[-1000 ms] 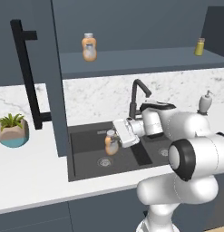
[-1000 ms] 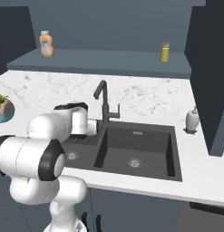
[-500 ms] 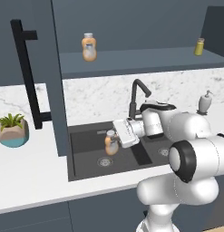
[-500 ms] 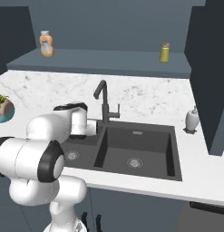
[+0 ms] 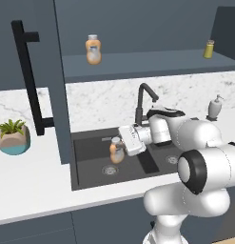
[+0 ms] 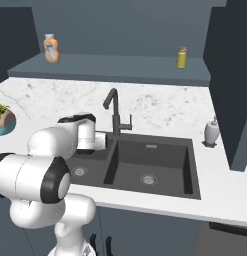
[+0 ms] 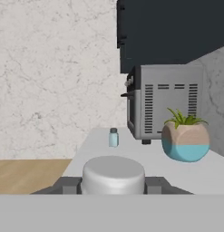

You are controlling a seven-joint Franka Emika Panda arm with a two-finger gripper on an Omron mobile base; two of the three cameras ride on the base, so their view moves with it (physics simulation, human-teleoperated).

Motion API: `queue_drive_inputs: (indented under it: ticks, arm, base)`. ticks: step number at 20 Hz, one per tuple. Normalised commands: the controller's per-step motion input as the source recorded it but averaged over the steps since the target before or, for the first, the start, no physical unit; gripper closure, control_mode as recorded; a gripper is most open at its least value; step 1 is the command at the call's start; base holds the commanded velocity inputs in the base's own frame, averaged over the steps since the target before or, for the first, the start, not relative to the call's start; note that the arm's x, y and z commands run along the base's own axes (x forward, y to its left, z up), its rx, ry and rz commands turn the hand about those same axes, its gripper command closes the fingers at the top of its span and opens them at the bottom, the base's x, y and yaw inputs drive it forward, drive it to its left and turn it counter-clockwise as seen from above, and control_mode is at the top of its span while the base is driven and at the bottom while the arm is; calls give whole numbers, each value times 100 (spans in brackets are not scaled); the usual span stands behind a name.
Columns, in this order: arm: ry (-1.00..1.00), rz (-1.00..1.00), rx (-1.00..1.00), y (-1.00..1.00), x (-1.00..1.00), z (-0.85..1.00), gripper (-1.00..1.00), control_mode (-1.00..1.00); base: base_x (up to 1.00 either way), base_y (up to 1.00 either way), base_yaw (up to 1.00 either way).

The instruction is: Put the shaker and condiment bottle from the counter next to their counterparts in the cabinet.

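Cabinet (image 5: 138,28): dark slate-blue, matte, door swung open with a long black bar handle (image 5: 28,81); one flat shelf inside. Toward the shelf's left end stands an orange bottle (image 5: 93,49) with pale cap and light label, upright; near the right end a small yellow-green shaker (image 5: 210,49), upright, well apart from it.

Counter (image 5: 33,186): plain white, smooth; white marble backsplash with faint grey veining behind. Set into it a black rectangular double-bowl sink (image 6: 160,165) with round drains and a black arched faucet (image 5: 143,97) at its back edge. A silver toaster oven (image 7: 165,102), boxy with slotted vents, stands at the far end of the counter in the hand view.

Potted plant (image 5: 13,138): rounded tan-and-teal pot, spiky green leaves, on the counter left of the sink. White soap dispenser (image 5: 214,107) near the counter's back edge, right of the sink.

Condiment bottle (image 5: 116,150): orange, pale grey-white cap, light label, upright, held above the left sink bowl. Gripper (image 5: 120,147) jaws are closed onto it at a narrow gap; its round pale cap sits between the fingertips (image 7: 68,185) in the hand view.

Shaker (image 7: 113,137): small, pale blue-grey, dark grey cap, upright on the counter, beside the toaster oven
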Motion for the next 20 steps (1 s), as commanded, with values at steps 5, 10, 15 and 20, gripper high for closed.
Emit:
queue_drive_inputs:
  ticks: [5,10,15,20]
  arm:
    - [0,0,0,0,0,0,100,-100]
    - [0,0,1,0,0,6,100,-100]
    - [1,0,0,0,0,86,100,-100]
    - [4,-4,0,0,6,74,100,-100]
  base:
    - [0,0,0]
    - [0,0,0]
    - [0,0,0]
    - [0,0,0]
